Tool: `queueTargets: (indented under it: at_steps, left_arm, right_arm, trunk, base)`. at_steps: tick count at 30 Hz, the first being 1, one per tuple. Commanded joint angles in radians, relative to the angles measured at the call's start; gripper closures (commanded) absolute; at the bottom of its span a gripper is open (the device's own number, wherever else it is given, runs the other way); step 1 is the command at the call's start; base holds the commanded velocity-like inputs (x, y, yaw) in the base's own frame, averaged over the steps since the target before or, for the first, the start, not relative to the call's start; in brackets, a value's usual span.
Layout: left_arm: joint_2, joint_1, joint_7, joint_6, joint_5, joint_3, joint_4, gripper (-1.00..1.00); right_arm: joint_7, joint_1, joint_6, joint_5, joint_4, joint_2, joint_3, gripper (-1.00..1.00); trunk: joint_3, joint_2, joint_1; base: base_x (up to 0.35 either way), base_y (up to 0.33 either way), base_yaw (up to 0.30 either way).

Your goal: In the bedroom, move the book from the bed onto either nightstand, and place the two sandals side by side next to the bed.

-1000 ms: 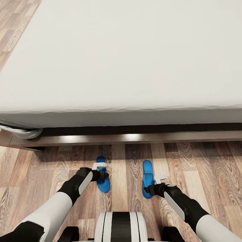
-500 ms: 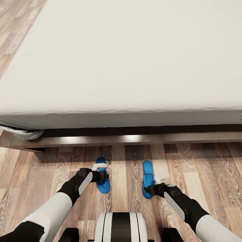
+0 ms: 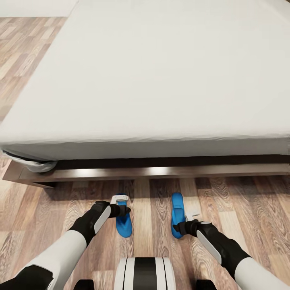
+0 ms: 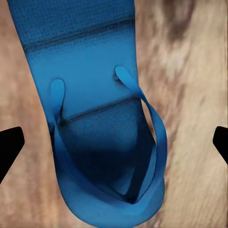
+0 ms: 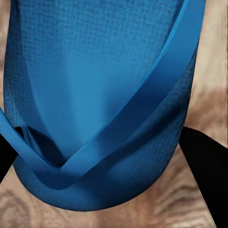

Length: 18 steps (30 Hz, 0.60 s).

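Brown wood-plank floor (image 3: 249, 201), strong grain, is running up to the long side of the bed (image 3: 121, 172). The bed is showing a dark brown wooden frame rail with two soft light reflections on it, and a flat, pale grey mattress (image 3: 161, 80) with a smooth top and a slightly rumpled lower edge.

Two bright blue flip-flops, the left one lying flat on the floor, are just in front of the rail, well apart from each other and roughly parallel. The left sandal (image 3: 123, 223) is sitting under the left gripper (image 3: 120, 199); the right sandal (image 3: 177, 212) is held between the right gripper's fingers.

Left wrist view: the sole of the left sandal (image 4: 95, 118) is finely dimpled foam with faint cross ridges, and its Y-shaped strap is arching over the rounded end. Dark fingertips (image 4: 9, 145) are standing wide apart, one at each side of the frame, clear of the sandal and gripping nothing.

Right wrist view: the right sandal (image 5: 95, 95) is showing the same pebbled texture and a broad smooth strap. Dark fingers (image 5: 204, 166) are flanking its rounded end closely and holding it.

No lettering or brand mark is readable on either sandal.
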Motion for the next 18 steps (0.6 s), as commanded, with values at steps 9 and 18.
queueTargets:
  at_steps: [9, 18]
  left_arm:
    - [0.001, 0.000, 0.005, 0.000, 0.008, -0.001, 0.004, -1.00]
    - [0.002, 0.001, 0.005, -0.002, 0.009, 0.000, 0.008, -1.00]
  right_arm:
    - [0.001, -0.001, 0.001, -0.003, -0.001, 0.000, 0.003, 1.00]
    - [0.001, -0.001, -0.014, -0.002, -0.001, -0.001, 0.002, 1.00]
  trunk:
    - [0.001, 0.000, -0.001]
    - [-0.003, 0.000, -0.001]
  base:
    - [0.000, 0.000, 0.136]
    - [0.000, 0.000, 0.258]
